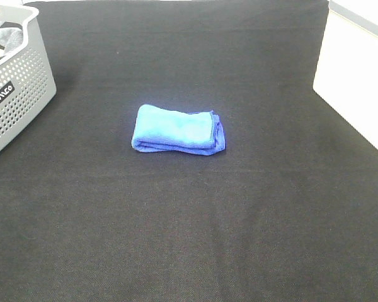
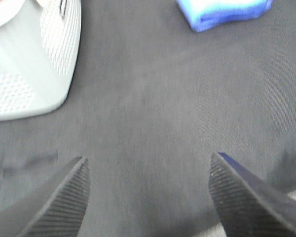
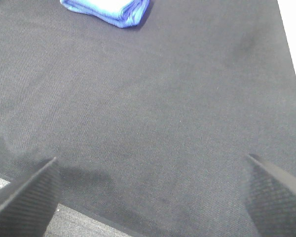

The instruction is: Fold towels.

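Note:
A bright blue towel [image 1: 177,129] lies folded into a small thick rectangle in the middle of the black table cloth. It also shows at the edge of the left wrist view [image 2: 222,12] and of the right wrist view [image 3: 108,10]. Neither arm shows in the exterior high view. My left gripper [image 2: 148,195] is open and empty, high over bare black cloth, well apart from the towel. My right gripper [image 3: 153,195] is open wide and empty, also over bare cloth away from the towel.
A perforated grey basket [image 1: 19,88] with a grey cloth inside stands at the table's back left; it also shows in the left wrist view [image 2: 34,59]. The black cloth ends at a white surface [image 1: 359,82] on the right.

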`<state>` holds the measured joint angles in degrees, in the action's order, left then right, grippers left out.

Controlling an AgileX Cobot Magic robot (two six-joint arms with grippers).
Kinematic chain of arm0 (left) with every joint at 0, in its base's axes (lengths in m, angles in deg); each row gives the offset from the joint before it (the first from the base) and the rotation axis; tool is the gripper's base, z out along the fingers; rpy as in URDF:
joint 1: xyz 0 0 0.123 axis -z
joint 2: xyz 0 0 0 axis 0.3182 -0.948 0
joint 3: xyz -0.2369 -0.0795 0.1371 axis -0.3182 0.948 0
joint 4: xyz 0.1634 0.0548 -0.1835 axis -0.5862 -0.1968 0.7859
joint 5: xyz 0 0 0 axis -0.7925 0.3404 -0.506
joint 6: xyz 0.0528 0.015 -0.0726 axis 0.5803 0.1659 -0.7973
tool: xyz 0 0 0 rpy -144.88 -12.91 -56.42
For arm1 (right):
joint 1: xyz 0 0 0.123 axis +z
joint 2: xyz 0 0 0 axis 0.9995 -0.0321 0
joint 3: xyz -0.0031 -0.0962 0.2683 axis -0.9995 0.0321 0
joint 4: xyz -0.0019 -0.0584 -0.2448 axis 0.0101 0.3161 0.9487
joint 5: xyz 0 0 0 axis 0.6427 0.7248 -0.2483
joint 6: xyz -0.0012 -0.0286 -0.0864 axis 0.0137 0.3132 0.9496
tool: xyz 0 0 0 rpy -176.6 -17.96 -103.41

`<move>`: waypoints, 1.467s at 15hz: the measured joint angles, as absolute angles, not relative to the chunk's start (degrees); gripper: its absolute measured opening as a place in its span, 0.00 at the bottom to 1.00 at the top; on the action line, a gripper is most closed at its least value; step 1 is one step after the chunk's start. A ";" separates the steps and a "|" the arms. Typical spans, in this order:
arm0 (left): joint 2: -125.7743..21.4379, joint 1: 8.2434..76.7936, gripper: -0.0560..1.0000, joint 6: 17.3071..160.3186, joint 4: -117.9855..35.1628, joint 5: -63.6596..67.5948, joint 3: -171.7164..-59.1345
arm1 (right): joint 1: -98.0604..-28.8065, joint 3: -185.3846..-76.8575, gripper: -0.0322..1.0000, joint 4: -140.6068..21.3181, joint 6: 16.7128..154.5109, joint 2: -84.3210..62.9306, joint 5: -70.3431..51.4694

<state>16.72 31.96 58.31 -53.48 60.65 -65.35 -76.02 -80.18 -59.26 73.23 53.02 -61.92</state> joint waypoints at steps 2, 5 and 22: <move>16.72 31.96 0.68 61.29 -51.24 59.33 -64.49 | -76.02 -80.18 0.92 -59.31 73.23 53.02 -61.81; 16.72 31.96 0.68 64.49 -48.72 58.87 -64.49 | -76.02 -80.18 0.92 -59.37 73.23 53.02 -61.81; 21.25 20.45 0.68 64.84 -48.61 58.59 -64.49 | -88.22 -80.18 0.92 -60.57 73.29 62.64 -61.69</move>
<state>21.25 20.45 64.84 -48.61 58.59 -64.49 -88.22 -80.18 -60.57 73.29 62.64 -61.69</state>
